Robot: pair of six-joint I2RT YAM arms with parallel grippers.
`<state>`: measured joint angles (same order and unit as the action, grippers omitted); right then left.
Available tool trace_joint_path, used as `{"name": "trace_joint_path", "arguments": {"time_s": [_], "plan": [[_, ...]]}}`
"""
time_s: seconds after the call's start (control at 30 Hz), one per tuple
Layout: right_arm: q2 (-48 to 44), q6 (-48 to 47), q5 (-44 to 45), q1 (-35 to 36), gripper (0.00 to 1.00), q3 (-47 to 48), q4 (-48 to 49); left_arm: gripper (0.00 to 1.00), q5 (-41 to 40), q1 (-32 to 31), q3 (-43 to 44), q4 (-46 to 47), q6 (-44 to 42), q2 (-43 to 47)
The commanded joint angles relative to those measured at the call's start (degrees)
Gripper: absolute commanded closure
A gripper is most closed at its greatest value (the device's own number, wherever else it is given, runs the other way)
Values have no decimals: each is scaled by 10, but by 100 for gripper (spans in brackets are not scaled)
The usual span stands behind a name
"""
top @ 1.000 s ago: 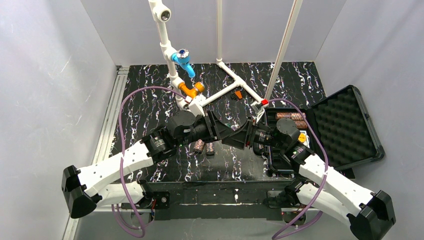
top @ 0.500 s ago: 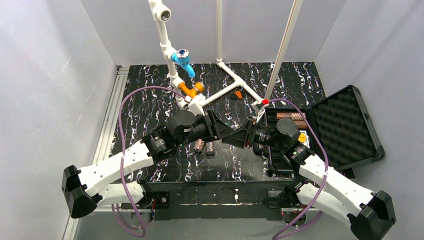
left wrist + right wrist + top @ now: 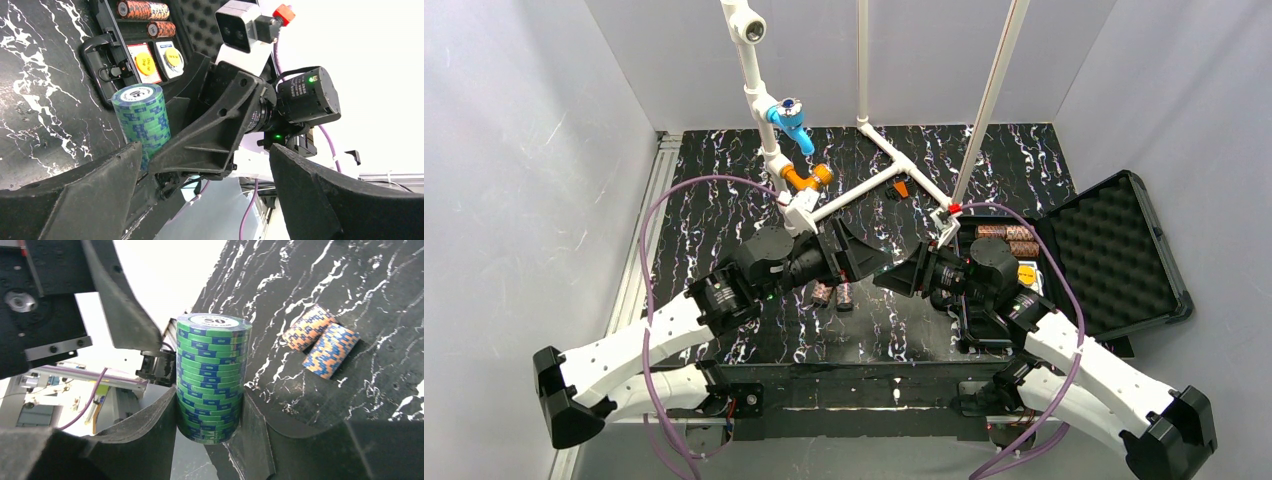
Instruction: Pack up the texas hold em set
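Note:
A stack of teal-green poker chips [image 3: 212, 375] stands between the fingers of my right gripper [image 3: 212, 415], which is shut on it above the table's middle. My left gripper [image 3: 205, 165] faces it with jaws wide open around the right gripper's finger, its left finger [image 3: 95, 190] close beside the stack [image 3: 142, 120]. In the top view the two grippers [image 3: 864, 255] [image 3: 896, 278] meet tip to tip. Two reddish-brown chip stacks [image 3: 832, 294] [image 3: 320, 340] lie on the table below. The black case [image 3: 1114, 255] lies open at the right, holding chip stacks [image 3: 1009, 240] and two yellow buttons [image 3: 159, 60].
A white pipe frame [image 3: 864, 185] with blue and orange fittings rises just behind the grippers. The case's handle [image 3: 98, 52] faces the table's middle. Grey walls close in the black marbled table [image 3: 714, 200] on three sides.
My left gripper has opened wide and let go of the teal-green stack, drawing back slightly to the left. The right gripper closed on the stack and now holds it.

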<state>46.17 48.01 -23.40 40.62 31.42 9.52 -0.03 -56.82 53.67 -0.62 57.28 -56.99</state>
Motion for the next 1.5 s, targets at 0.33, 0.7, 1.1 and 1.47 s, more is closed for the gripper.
{"name": "trace_joint_path", "arguments": {"time_s": [0.33, 0.7, 1.1, 1.47], "plan": [[-31, -9, 269, 0, 99, 75, -171, 2, -118, -2, -21, -163, -72, 105], [43, 149, 561, 0, 99, 109, -379, 2, -287, -2, -55, -340, -181, 233], [216, 376, 727, -28, 99, 245, -574, 2, -292, -2, -201, -204, -157, 160], [243, 376, 678, -117, 99, 246, -551, 2, -294, -2, -232, -176, -153, 149]]}}
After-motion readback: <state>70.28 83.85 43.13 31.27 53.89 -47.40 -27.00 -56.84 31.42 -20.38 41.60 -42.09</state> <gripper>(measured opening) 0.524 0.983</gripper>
